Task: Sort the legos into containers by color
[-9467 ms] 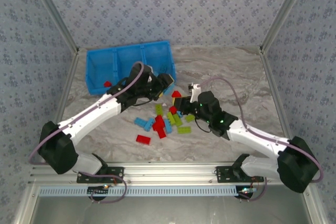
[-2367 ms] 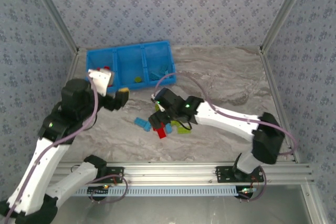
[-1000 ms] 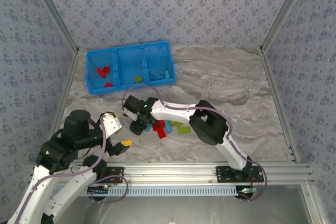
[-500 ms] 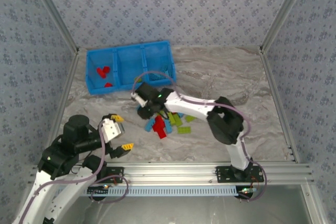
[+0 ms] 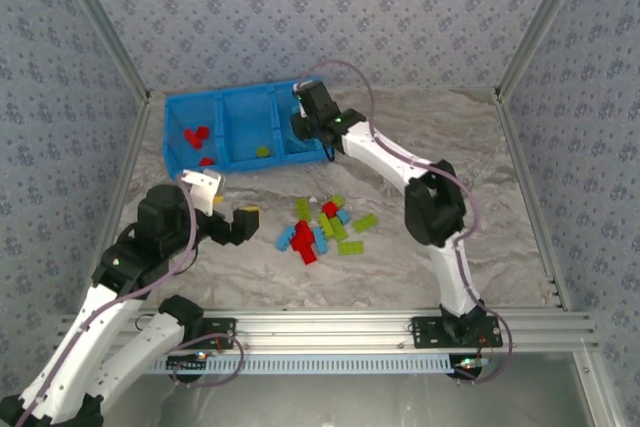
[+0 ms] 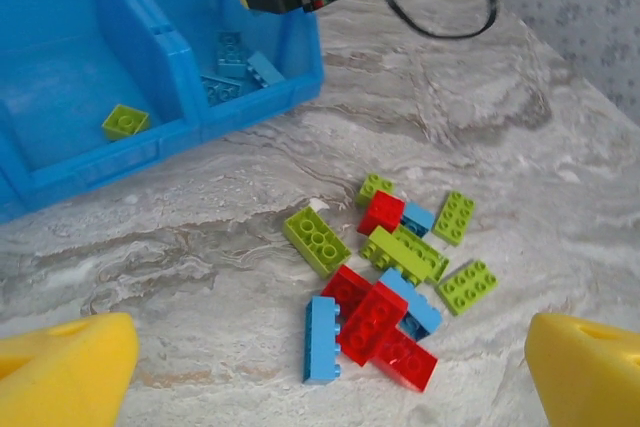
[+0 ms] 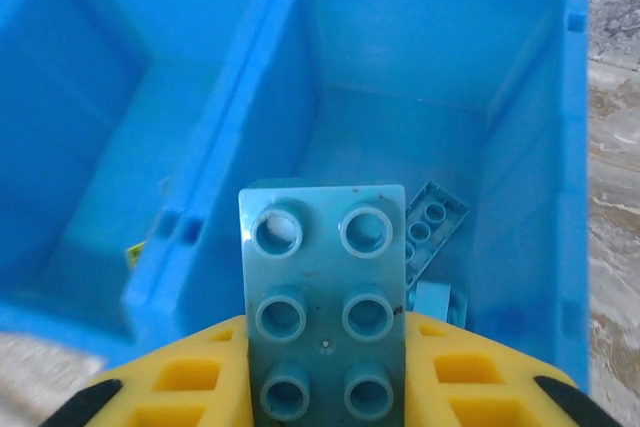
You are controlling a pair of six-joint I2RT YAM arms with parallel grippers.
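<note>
My right gripper [image 5: 306, 125] hangs over the right compartment of the blue bin [image 5: 232, 163], shut on a light blue brick [image 7: 325, 312] between its yellow pads [image 7: 190, 382]. Below that brick, a few light blue legos [image 7: 432, 222] lie in the compartment. The left compartment holds red bricks [image 5: 194, 137] and the middle one a green brick [image 5: 262, 151]. A loose pile of red, blue and green legos [image 5: 322, 227] lies on the table. My left gripper [image 5: 226, 205] stands open to the left of the pile [image 6: 390, 267], with nothing between its fingers.
The marble table [image 5: 440, 147] is bare to the right of the bin. Patterned walls and metal posts close the sides and back. A rail [image 5: 330, 325] runs along the near edge.
My right gripper has left the pile and swung up over the bin's right compartment with the light blue brick. The left arm has moved back to the left, now open wider.
</note>
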